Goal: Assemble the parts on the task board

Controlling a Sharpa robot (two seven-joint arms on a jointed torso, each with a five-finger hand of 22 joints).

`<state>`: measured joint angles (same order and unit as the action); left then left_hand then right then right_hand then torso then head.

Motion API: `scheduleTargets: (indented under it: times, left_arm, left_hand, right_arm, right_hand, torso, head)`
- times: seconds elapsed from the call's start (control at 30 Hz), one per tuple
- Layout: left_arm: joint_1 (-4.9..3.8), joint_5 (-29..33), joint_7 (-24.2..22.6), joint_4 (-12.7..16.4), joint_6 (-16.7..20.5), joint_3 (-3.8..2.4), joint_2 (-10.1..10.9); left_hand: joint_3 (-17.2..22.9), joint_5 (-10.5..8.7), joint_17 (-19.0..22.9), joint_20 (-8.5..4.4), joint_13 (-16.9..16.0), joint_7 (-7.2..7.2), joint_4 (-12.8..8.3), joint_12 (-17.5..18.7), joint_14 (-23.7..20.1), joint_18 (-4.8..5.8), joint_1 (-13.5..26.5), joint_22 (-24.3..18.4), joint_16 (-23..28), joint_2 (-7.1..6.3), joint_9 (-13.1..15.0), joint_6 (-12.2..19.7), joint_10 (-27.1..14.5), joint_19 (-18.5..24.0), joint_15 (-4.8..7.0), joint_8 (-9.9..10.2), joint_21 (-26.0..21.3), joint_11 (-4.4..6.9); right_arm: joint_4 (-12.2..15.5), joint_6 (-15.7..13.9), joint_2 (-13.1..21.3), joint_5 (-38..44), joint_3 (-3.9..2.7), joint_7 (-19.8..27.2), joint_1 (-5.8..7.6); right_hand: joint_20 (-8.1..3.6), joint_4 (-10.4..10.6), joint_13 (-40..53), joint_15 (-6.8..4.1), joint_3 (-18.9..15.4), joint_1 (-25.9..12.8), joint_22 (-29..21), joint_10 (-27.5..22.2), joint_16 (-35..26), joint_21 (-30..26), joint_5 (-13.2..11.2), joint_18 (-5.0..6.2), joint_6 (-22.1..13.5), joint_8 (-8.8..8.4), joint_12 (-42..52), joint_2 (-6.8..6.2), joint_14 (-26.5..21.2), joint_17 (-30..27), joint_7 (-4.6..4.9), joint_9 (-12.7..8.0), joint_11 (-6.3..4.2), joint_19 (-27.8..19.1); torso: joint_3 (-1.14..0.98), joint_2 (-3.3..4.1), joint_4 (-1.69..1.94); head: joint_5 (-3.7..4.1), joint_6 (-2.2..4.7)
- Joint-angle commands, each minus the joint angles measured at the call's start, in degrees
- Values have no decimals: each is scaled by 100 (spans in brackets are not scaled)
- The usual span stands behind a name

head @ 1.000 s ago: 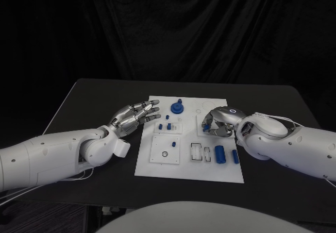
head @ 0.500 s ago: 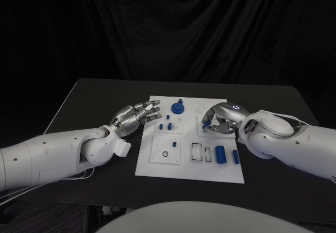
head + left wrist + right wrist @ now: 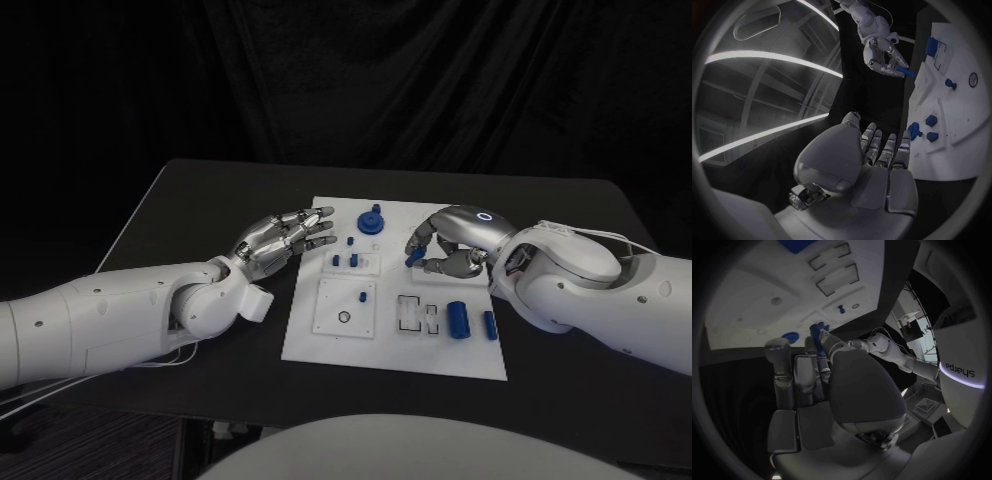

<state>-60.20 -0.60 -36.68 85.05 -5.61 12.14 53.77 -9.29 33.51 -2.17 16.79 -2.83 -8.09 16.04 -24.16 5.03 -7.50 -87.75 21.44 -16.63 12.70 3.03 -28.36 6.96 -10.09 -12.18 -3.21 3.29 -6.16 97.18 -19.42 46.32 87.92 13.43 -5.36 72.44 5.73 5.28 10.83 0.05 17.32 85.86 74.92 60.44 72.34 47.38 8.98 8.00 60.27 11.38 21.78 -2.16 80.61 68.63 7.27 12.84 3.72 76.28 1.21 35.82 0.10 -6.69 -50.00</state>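
Holding a small blue part (image 3: 415,257) in its fingertips, the right hand (image 3: 447,245) hovers above the right half of the white task board (image 3: 325,340), which lies in the middle of the black bench (image 3: 188,200). In the left wrist view the same blue part (image 3: 904,73) shows as a short peg jutting from the right hand's (image 3: 882,55) curled fingers, clear of the board surface. The right wrist view shows the blue piece (image 3: 817,335) pinched at the fingertips over the board (image 3: 748,305).

The left hand (image 3: 281,240) sits just beside the board's left edge, palm sideways, its fingers spread and holding nothing; the fingertips reach toward the board's upper left part.

On the board, a large round blue part (image 3: 371,221) stands near the far edge. Two small blue pegs (image 3: 348,261) stand in a square section below it. A dark ring (image 3: 343,317) lies in the lower left section. Toward the near right corner, a blue cylinder (image 3: 457,320) lies on its side, with a slimmer blue piece (image 3: 489,325) just beside it at the board's right edge. Two narrow rectangular recesses (image 3: 418,315) lie left of the cylinder
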Motion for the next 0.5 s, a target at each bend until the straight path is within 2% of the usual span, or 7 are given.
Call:
scheduleTargets:
  times: [0.03, 0.13, 0.27, 0.37, 0.47, 0.5]
  left_arm:
    - [9, 24, -50, 0, -32, -5, -11]
    - [10, 24, -50, 16, -27, -5, 5]
    - [10, 25, -43, 40, -18, -5, 38]
    - [10, 25, -37, 35, -12, -5, 37]
    - [10, 25, -33, 32, -11, -5, 29]
    - [10, 25, -32, 30, -14, -5, 23]
  left_hand:
    - [31, 26, -9, 1, -7, 11, -6, -22, -7, 56, -44, -4, -13, 7, 8, -40, 9, -36, -11, -26, 25, -47]
    - [31, 26, -9, 1, -7, 11, -6, -22, -7, 56, -44, -4, -13, 7, 8, -40, 9, -36, -11, -26, 25, -47]
    - [37, 30, -13, 1, -9, 7, -6, -40, 1, 59, -48, 1, -36, 6, 11, -63, 18, -42, -8, -31, 26, -52]
    - [37, 30, -13, 1, -9, 7, -6, -40, 1, 59, -48, 1, -36, 6, 11, -63, 18, -42, -8, -31, 26, -52]
    - [38, 31, -13, 1, -9, 6, -6, -39, 2, 59, -48, -2, -36, 5, 11, -66, 18, -42, -8, -32, 26, -53]
    - [39, 32, -13, 1, -9, 6, -5, -46, 4, 60, -49, 0, -38, 5, 12, -74, 22, -43, -9, -33, 26, -53]
  right_arm:
    - [189, 480, -109, 255, 6, -57, -68]
    - [235, 519, -231, 388, 10, -15, -111]
    - [185, 510, -496, 652, 13, 74, -199]
    - [94, 471, -666, 749, 13, 134, -270]
    - [-32, 408, -869, 808, 13, 214, -350]
    - [-72, 393, -936, 821, 13, 239, -376]
  right_hand:
    - [-2, -9, -8, -33, -27, -25, 561, 20, -9, 10, -7, -84, 47, 160, -33, 34, -3, 25, -41, 447, 5, -18]
    - [-8, -27, -10, -45, -42, -17, 558, 86, -21, -4, -1, -79, 83, 220, -61, 33, -6, 12, -59, 534, -11, -23]
    - [-16, -44, -14, -56, -52, -10, 567, 135, 0, 36, 15, -84, 94, 261, -89, 32, 10, 38, -68, 603, -24, -9]
    - [-23, -55, -19, -64, -57, -6, 572, 171, 11, 60, 32, -87, 102, 291, -115, 26, 21, 50, -76, 657, -33, 2]
    - [-27, -61, -23, -68, -56, -3, 579, 182, 27, 89, 44, -92, 98, 302, -133, 25, 33, 69, -76, 682, -36, 14]
    - [-29, -66, -27, -69, -54, 0, 583, 187, 41, 107, 56, -94, 93, 308, -147, 24, 43, 85, -75, 699, -36, 22]
  torso:
    - [-1, 1, 2]
    - [0, 2, 12]
    - [-12, 10, -25]
    - [-13, 4, -33]
    - [-7, -3, -14]
    - [-11, 0, -19]
  head:
    - [-37, 0]
    - [-71, 0]
    - [-147, 0]
    - [-155, 0]
    - [-139, 0]
    - [-144, 0]
